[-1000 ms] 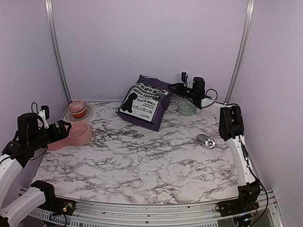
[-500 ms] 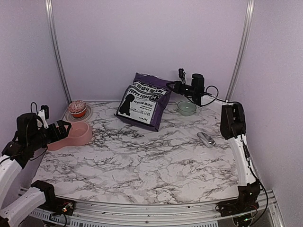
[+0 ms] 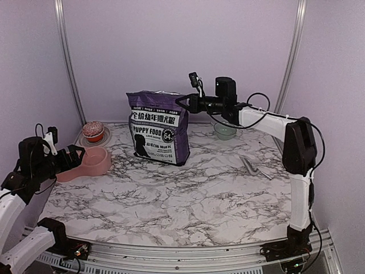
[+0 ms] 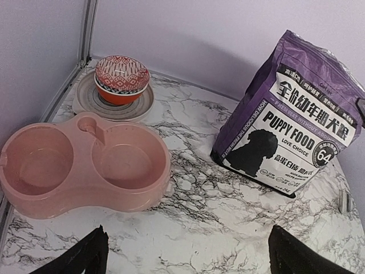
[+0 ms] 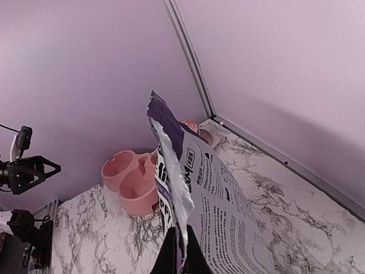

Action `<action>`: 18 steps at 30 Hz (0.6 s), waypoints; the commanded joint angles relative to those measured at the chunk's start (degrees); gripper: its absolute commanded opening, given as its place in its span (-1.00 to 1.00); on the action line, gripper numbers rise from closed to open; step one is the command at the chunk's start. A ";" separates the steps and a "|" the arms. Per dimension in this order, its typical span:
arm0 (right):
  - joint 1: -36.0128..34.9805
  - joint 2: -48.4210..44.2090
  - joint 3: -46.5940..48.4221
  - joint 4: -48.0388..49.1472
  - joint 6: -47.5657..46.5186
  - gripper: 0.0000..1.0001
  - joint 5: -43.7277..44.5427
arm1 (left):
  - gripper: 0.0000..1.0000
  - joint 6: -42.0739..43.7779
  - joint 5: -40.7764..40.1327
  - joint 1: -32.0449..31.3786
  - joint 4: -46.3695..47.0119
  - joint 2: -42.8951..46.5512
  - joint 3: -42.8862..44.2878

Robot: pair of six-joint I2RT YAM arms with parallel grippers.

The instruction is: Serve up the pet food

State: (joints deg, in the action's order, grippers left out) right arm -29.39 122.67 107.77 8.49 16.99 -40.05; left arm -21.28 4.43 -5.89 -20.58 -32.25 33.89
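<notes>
The purple pet food bag [image 3: 157,127] stands upright at the back middle of the marble table, its "PUPPY FOOD" label and dog silhouette facing the front. It also shows in the left wrist view [image 4: 291,123] and the right wrist view [image 5: 228,211]. My right gripper [image 3: 183,102] is shut on the bag's top right corner, fingers pinching the torn top edge [image 5: 182,254]. My left gripper [image 3: 80,153] is open and empty, just left of the pink double pet bowl [image 3: 91,162], which lies in front of it in the left wrist view [image 4: 85,168].
A red patterned bowl on a grey saucer [image 3: 93,131] sits at the back left. A small pale-green bowl [image 3: 224,131] sits behind the right arm. A metal scoop [image 3: 251,165] lies at the right. Purple walls close the back and sides.
My right gripper has swung left and up, pulling the bag from leaning back to standing upright and further left. The left arm has not moved.
</notes>
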 commanded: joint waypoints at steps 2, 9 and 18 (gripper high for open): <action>-2.35 -12.31 -11.07 2.41 -4.58 -1.00 2.08 | 0.98 -0.03 -1.65 -0.09 -0.65 0.46 -0.49; -4.67 -28.07 -28.76 2.82 -5.12 -1.00 7.61 | 0.98 -0.37 -3.08 -0.09 -0.65 0.76 -0.49; -10.52 -43.66 -43.77 -2.50 -4.59 -1.00 13.50 | 0.98 -0.52 -2.95 -0.04 -0.60 0.67 -0.58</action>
State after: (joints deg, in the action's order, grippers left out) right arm -36.62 86.04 66.17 5.28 11.94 -26.61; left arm -21.67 1.45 -5.89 -20.86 -31.62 33.89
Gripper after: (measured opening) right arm 0.007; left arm 0.993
